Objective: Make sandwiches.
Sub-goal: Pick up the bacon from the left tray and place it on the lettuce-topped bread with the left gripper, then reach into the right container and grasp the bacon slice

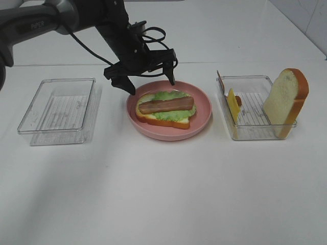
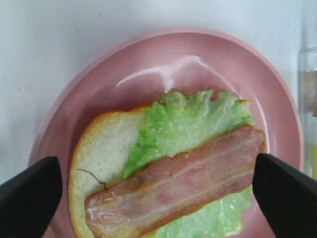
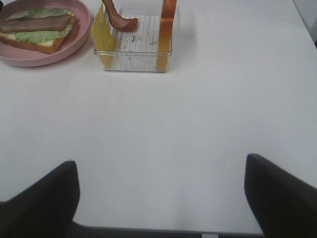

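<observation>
A half-built sandwich lies on the pink plate (image 1: 200,116): a white bread slice (image 1: 153,120) with brown crust, green lettuce (image 1: 173,116) on it and a brown bacon strip (image 1: 166,105) on top. My left gripper (image 1: 152,84) is open and empty, hovering just above the far side of the stack. In the left wrist view its fingertips (image 2: 29,198) straddle the bacon (image 2: 173,186) and lettuce (image 2: 183,124) without touching them. My right gripper (image 3: 161,198) is open and empty above bare table, and is out of the exterior high view.
A clear tray (image 1: 255,133) to the right of the plate holds an upright bread slice (image 1: 286,99), a yellow cheese slice (image 1: 233,104) and a bacon strip (image 3: 121,22). A clear tray (image 1: 59,109) with nothing in it stands to the left of the plate.
</observation>
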You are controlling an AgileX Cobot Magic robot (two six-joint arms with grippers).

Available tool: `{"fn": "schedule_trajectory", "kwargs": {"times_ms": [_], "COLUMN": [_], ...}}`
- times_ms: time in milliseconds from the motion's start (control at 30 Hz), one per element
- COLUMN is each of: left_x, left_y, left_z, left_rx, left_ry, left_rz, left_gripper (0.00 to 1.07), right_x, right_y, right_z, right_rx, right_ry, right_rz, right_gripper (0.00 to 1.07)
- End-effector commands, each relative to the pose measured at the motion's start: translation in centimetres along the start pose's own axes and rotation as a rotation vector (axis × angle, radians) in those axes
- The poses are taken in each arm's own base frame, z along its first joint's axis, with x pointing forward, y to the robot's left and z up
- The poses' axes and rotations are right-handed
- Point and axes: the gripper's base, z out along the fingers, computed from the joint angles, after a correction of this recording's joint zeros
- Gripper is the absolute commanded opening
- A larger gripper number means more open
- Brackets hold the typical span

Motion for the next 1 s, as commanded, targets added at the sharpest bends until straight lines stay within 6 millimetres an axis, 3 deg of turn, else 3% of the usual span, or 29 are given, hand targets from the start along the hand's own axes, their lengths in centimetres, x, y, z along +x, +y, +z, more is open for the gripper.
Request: {"fn": "schedule_trajectory", "kwargs": {"times_ms": [33, 100, 133, 200, 300, 400, 467, 533, 633, 700, 800, 867, 1000], "left_x": [-0.4, -0.7, -0.7, -0.8, -0.8, -0.3, -0.1, 0.4, 0.5, 0.6, 0.7, 1.5, 2.6], "left_y": [-1.1, -1.8, -1.8, -2.5, -2.4, -2.2, -2.1, -1.5, -1.6, -2.3, -2.4, -2.3, -1.8], "left_z": [-2.5, -4.6, -4.6, -7.5, -8.1, -10.7, -11.3, -13.4, -13.8, -16.6, -17.2, -19.6, -21.1], "left_rx": [0.023, 0.037, 0.037, 0.018, -0.001, -0.092, -0.113, -0.201, -0.198, -0.177, -0.174, -0.196, -0.239], "left_ry": [-0.031, -0.058, -0.058, -0.075, -0.074, -0.028, -0.010, 0.034, 0.031, -0.020, -0.029, -0.048, -0.044], "left_rz": [0.041, 0.092, 0.092, 0.150, 0.165, 0.272, 0.294, 0.332, 0.324, 0.328, 0.330, 0.361, 0.383], "left_gripper": [1.02, 1.02, 1.02, 1.02, 1.02, 1.02, 1.02, 1.02, 1.01, 1.00, 1.00, 1.00, 1.00], "right_x": [0.2, 0.2, 0.2, 0.2, 0.2, 0.2, 0.2, 0.2, 0.2, 0.2, 0.2, 0.2, 0.2], "right_y": [0.0, 0.0, 0.0, 0.0, 0.0, 0.0, 0.0, 0.0, 0.0, 0.0, 0.0, 0.0, 0.0], "right_z": [-0.2, -0.2, -0.2, -0.2, -0.2, -0.2, -0.2, -0.2, -0.2, -0.2, -0.2, -0.2, -0.2], "right_rx": [0.007, 0.007, 0.007, 0.007, 0.007, 0.007, 0.007, 0.007, 0.007, 0.007, 0.007, 0.007, 0.007], "right_ry": [-0.038, -0.038, -0.038, -0.038, -0.038, -0.038, -0.038, -0.038, -0.038, -0.037, -0.037, -0.037, -0.037], "right_rz": [-0.006, -0.006, -0.006, -0.006, -0.006, -0.006, -0.006, -0.006, -0.006, -0.006, -0.006, -0.006, -0.006], "right_gripper": [0.87, 0.87, 0.87, 0.87, 0.87, 0.87, 0.87, 0.87, 0.87, 0.87, 0.87, 0.87, 0.87]}}
